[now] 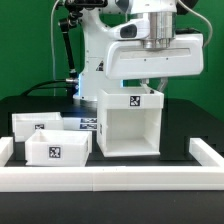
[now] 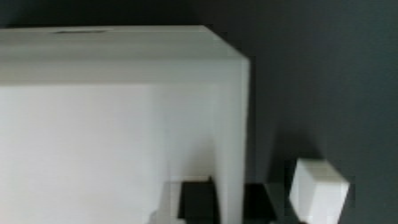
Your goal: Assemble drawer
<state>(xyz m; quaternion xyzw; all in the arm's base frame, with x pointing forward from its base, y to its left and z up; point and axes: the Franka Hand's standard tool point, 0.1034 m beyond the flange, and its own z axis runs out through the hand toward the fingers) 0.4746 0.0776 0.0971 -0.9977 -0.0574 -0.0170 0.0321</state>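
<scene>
Rail (image 1: 110,181) is running low and white along the near edge of the black table (image 1: 180,125). Just behind it, on the exterior view's left, I'm seeing 2 shallow trays of the drawer. The front tray (image 1: 58,150) is facing its tag at the camera. The rear tray (image 1: 36,124) is sitting close behind it and further left; I can't tell if they're touching.

The drawer housing (image 1: 128,128) is standing upright just beside the trays, toward the exterior view's right. Its open face is pointing at the camera and 1 tag (image 1: 133,99) is sitting upright on the band above the opening. The marker board (image 1: 88,126) is peeking out between the trays and the housing.

The gripper (image 1: 150,84) is hanging right over the right side of the housing top. The fingers are pinched nearly shut on the housing's wall there.

In the wrist view the housing (image 2: 107,120) is filling most of the frame, with a small white piece (image 2: 322,190) lying beside it on the dark table, too blurred to name. The arm's white base (image 1: 95,50) is sitting furthest back.
</scene>
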